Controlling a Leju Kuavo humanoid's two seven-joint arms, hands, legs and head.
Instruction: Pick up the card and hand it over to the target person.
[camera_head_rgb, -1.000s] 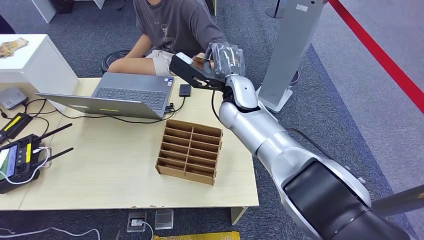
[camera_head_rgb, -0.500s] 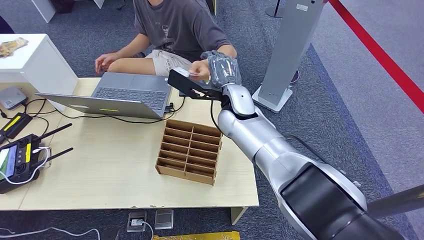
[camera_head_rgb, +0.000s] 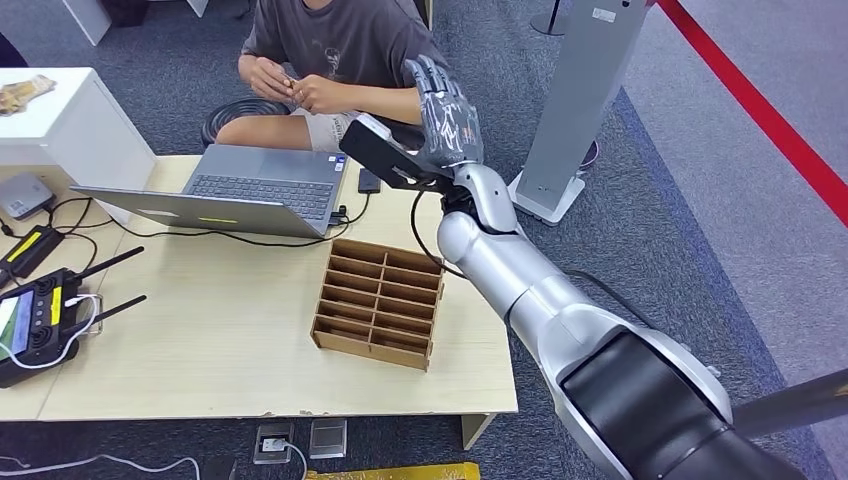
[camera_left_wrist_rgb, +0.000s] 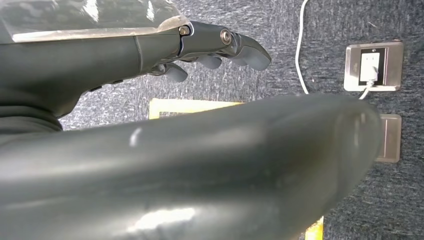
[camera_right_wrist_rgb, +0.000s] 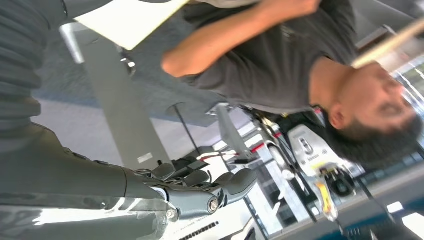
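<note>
Our right hand (camera_head_rgb: 446, 110) is raised, fingers spread and holding nothing; the card seems to sit in the person's hands (camera_head_rgb: 290, 88), beyond and to its left.

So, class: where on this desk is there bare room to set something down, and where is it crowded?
The widest bare patch of the table lies between the laptop, the wooden organizer and the near edge. A narrower strip runs right of the organizer. The left end is crowded with the controller, its antennas and cables. The right hand hangs over the far right corner.
</note>
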